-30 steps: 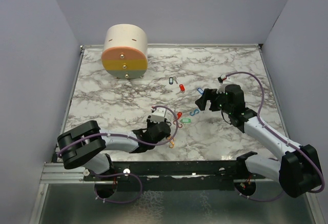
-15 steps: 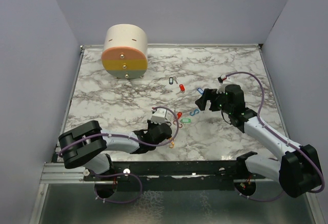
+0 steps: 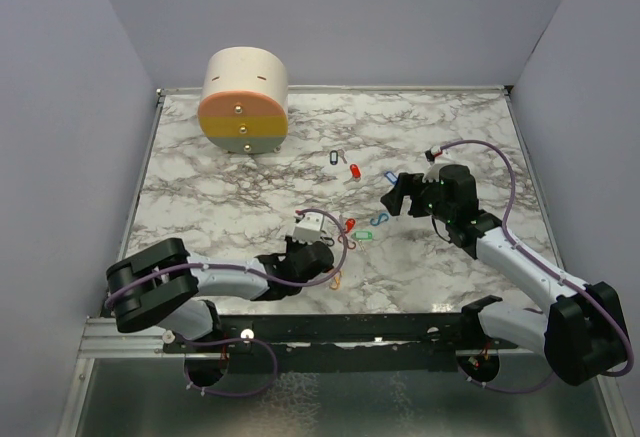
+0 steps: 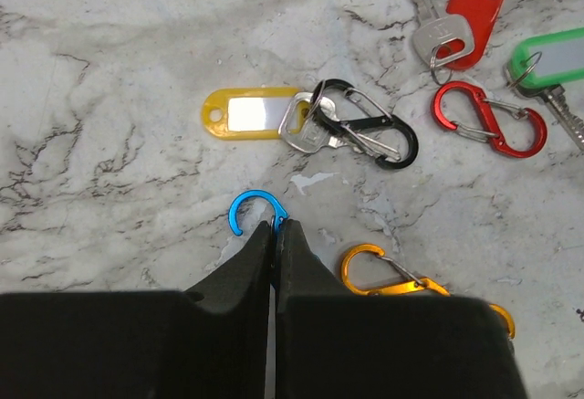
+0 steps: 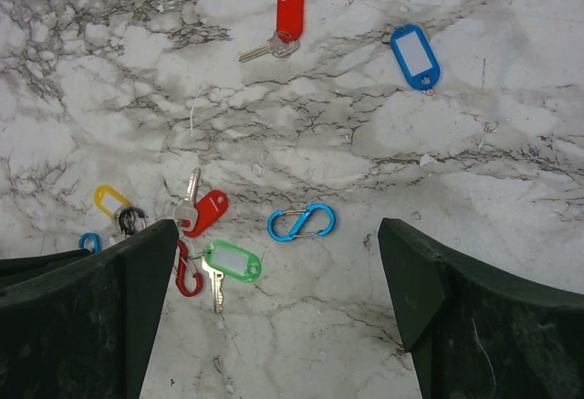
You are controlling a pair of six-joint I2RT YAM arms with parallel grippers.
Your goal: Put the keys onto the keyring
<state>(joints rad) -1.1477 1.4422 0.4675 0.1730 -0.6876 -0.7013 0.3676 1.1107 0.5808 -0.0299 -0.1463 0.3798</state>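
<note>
Left wrist: left gripper (image 4: 275,227) pressed together, pinching blue hook clip (image 4: 248,209). Right gripper (image 5: 276,227) spread wide above blue S-clip (image 5: 301,222).

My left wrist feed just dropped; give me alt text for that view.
The left gripper is shut on a small blue metal clip on the white marble table. Beyond lie a yellow oblong tag touching a black S-shaped clip, and a red S-shaped clip.

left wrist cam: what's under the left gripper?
A blue clip: one loop sticks out from the tips of the shut left gripper, apparently pinched there, and the rest is covered. An orange clip lies beside it, its lower part also hidden. Anything else beneath cannot be seen.
</note>
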